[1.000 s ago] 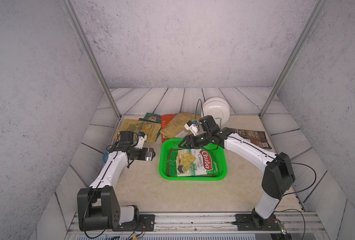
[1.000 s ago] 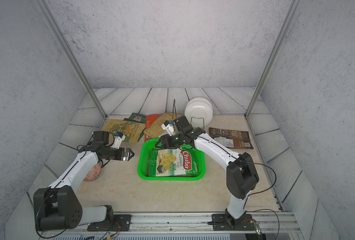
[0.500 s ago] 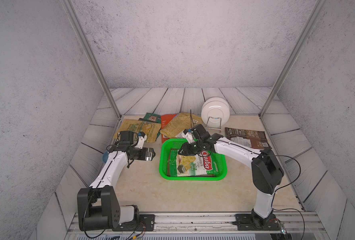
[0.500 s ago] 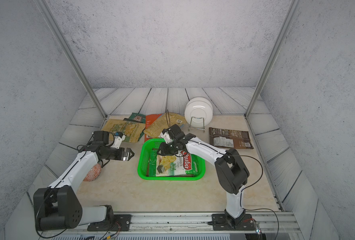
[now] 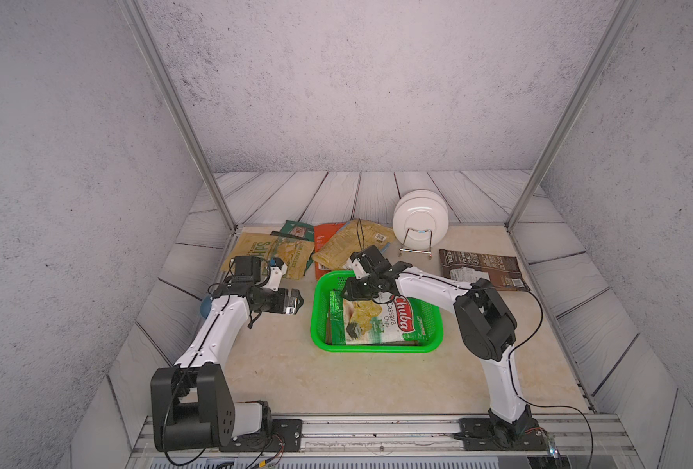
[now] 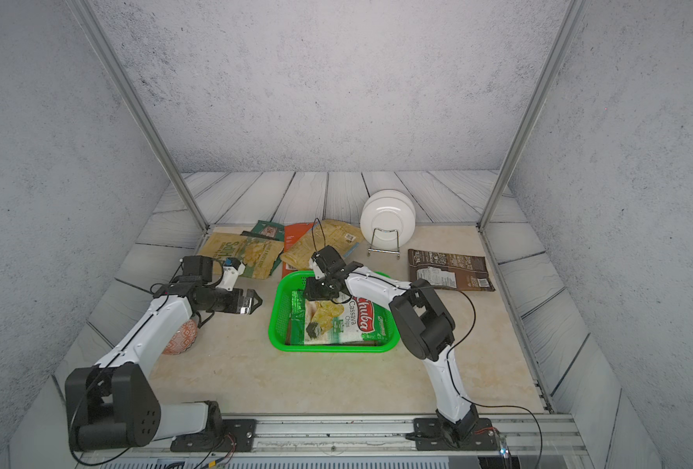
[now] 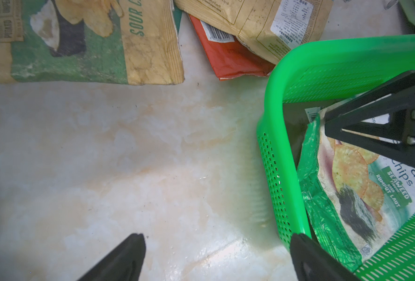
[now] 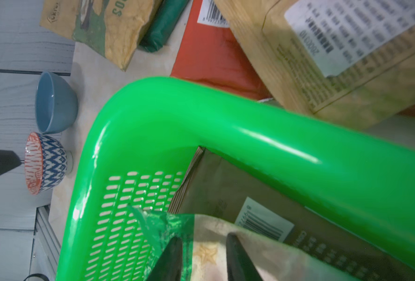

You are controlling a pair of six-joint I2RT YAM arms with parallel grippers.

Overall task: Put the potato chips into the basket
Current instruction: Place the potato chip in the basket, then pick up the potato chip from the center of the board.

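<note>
Black fingers (image 8: 171, 260) over the green-white bag (image 5: 373, 320) in the basket (image 5: 377, 349)
Right gripper (image 8: 201, 243) fingers, slightly apart, straddle the far-left corner of the green-white bag; whether they pinch it I cannot tell. That bag lies in the green basket atop a brown bag (image 8: 226, 185). Left gripper (image 5: 296, 301) hangs spread wide, empty, over the tabletop (image 5: 280, 365) left of the basket. A mustard bag (image 5: 349, 243) lies beyond.

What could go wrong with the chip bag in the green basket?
The right gripper has its jaws on the crinkly corner of the cassava chips bag; pulling away might drag it out of the basket. The yellow bag lies beside the basket's far rim, so grabbing it may nudge the basket.
</note>
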